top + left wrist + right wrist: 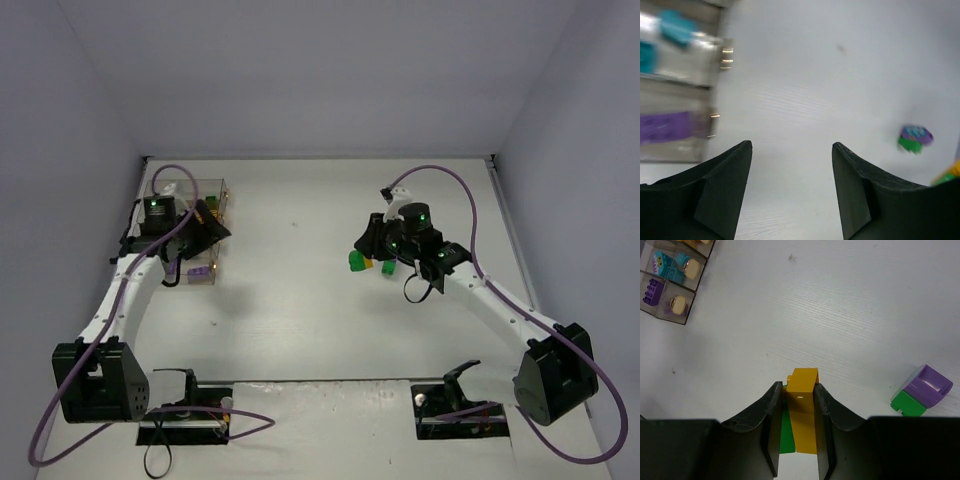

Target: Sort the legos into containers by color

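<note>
Brick — orange, oblong (green piece behind) — between right jaws.

The right claw is black, the brick orange, the table white.

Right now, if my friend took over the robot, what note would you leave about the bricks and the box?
Left gripper: open and empty, near the clear box.
Right gripper: shut on an orange brick, over the table far from the box. A green brick sits right beside it.
Done: teal bricks and a purple brick lie in separate compartments.
Left: box the orange brick, then the green brick, then the purple-on-green stack on the table.
</note>
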